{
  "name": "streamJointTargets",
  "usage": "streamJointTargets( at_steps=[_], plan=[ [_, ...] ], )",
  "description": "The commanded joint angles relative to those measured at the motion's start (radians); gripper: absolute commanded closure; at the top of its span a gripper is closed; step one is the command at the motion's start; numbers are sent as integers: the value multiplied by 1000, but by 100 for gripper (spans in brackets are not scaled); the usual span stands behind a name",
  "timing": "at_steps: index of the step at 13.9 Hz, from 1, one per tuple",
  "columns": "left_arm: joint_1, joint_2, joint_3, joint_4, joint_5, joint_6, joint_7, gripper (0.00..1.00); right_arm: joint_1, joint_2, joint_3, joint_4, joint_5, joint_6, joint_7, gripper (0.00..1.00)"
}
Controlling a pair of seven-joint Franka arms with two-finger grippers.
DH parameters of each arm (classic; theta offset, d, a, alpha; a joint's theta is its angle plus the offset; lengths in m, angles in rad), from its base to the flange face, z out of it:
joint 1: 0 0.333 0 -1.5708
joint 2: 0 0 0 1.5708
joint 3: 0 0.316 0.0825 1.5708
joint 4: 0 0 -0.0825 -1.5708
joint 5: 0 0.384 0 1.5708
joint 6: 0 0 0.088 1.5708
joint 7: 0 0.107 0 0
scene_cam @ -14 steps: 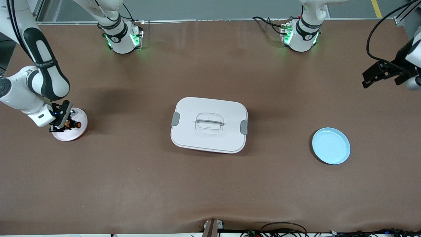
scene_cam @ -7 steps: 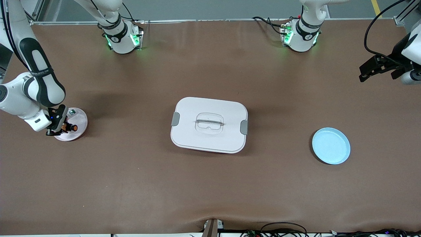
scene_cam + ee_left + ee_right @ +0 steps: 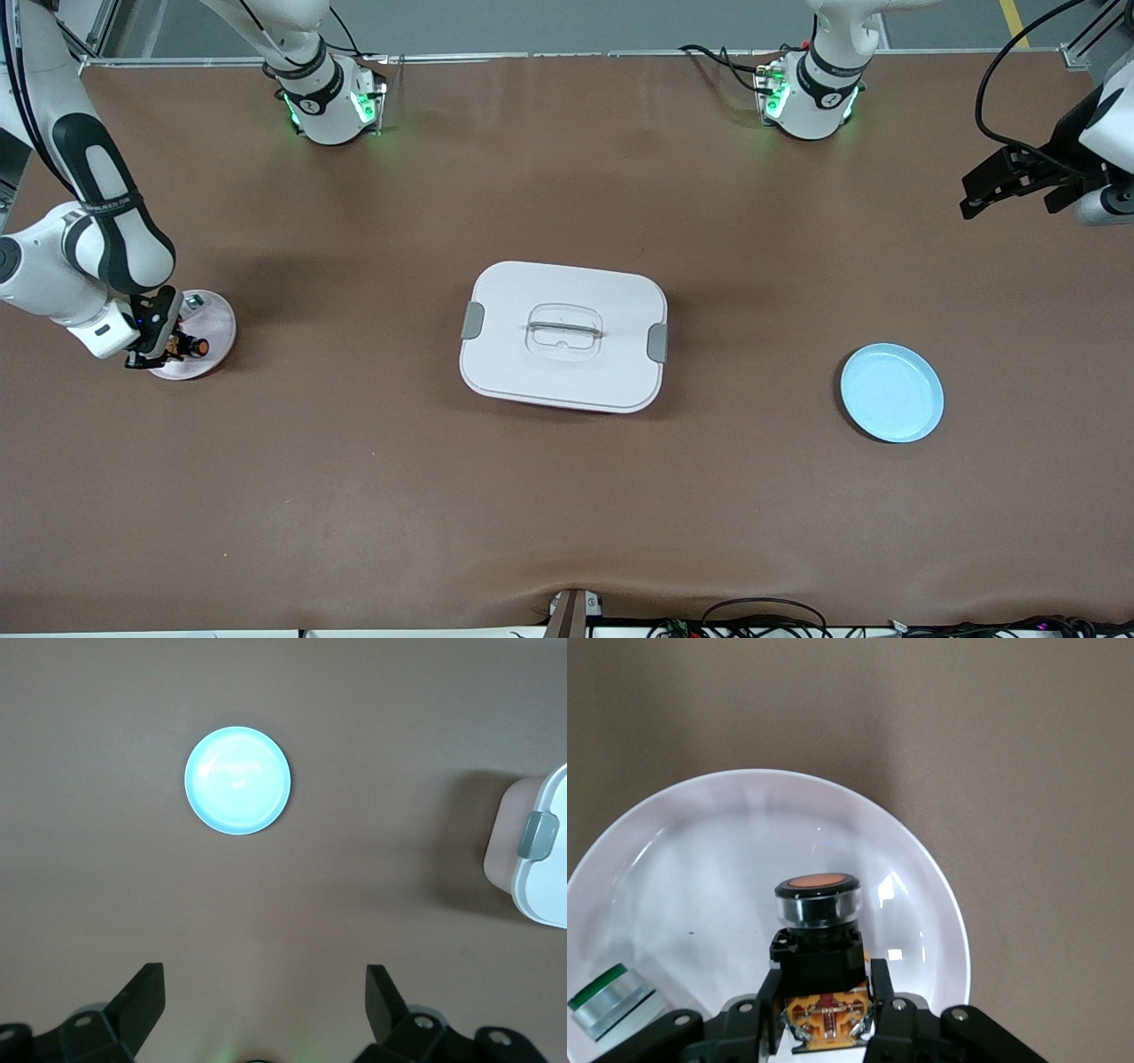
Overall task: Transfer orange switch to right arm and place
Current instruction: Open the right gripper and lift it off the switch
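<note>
Right gripper (image 3: 164, 344): we saw it low over the small round white plate (image 3: 215, 321) at the right arm's end of the table, its black fingers (image 3: 766, 1014) pinching the orange switch. Against the frame a second earlier, it had dropped closer to the plate and drawn slightly toward the table's edge.

Orange switch (image 3: 818, 935): a stubby black cylinder with a round orange face and orange base — we found it held between the right gripper's fingers, over the plate; whether it touched the plate we could not tell.

Green-capped silver part (image 3: 611, 1002): it lay on the same plate, just beside the switch.

Left gripper (image 3: 263, 1001): fingers spread, nothing between them, hanging over bare brown table (image 3: 567, 496) at the left arm's end — it had shifted slightly since the earlier frames.

Round pale blue plate (image 3: 891, 392): unchanged, sitting empty.

White rectangular lidded box (image 3: 563, 336): unchanged at mid-table, between the two plates.
</note>
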Motion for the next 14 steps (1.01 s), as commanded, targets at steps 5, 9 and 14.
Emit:
streamJointTargets(
  at_steps=[5,9,14],
  plan=[
    [-3,-20,4,-19,-17,4,25,0,-22,10,17,59,-25,-51,-2,0],
    [-3,-27,4,-20,-17,-1,25,0,-10,-62,18,210,-25,-379,109,0],
    [-4,-28,3,-20,-17,-7,25,0,-1,-140,18,283,-34,-547,275,0]
  ],
)
